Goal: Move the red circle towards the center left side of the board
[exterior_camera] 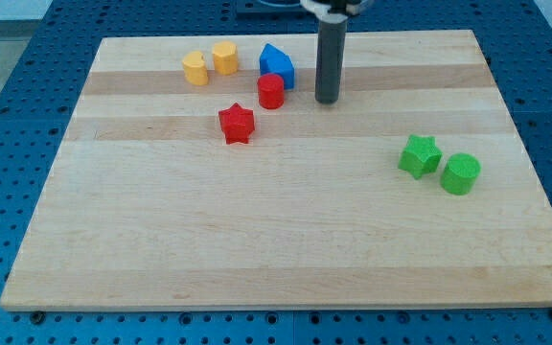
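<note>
The red circle (271, 91) is a short red cylinder on the wooden board (286, 240), towards the view's top, just left of centre. My tip (328, 100) rests on the board a short way to the right of the red circle, not touching it. A blue block (277, 65) sits right behind the red circle, touching or nearly touching it. A red star (237, 124) lies just below and left of the red circle.
Two yellow blocks (195, 69) (224, 57) stand at the view's top left of the red circle. A green star (419, 155) and a green cylinder (461, 173) sit at the view's right. The board lies on a blue perforated table.
</note>
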`<state>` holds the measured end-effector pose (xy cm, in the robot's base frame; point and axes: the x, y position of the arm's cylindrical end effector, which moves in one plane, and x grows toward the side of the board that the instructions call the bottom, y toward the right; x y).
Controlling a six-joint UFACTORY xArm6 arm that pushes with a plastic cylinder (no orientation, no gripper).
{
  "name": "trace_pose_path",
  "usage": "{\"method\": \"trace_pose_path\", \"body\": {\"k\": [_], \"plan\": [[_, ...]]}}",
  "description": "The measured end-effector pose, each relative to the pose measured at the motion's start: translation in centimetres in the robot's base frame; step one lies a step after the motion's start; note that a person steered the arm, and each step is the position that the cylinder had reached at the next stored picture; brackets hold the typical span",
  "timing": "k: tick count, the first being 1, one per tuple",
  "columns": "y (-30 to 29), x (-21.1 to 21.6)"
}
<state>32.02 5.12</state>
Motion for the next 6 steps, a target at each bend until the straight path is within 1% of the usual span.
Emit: {"method": "trace_pose_path", "body": {"k": [1, 2, 3, 4, 5, 6], "plan": [[-5.3, -1.1], [-11.9, 0.1], [-13.5, 2.9], [-13.5, 6.6], [-18.3, 10.0], [-23.8, 14.8]]}}
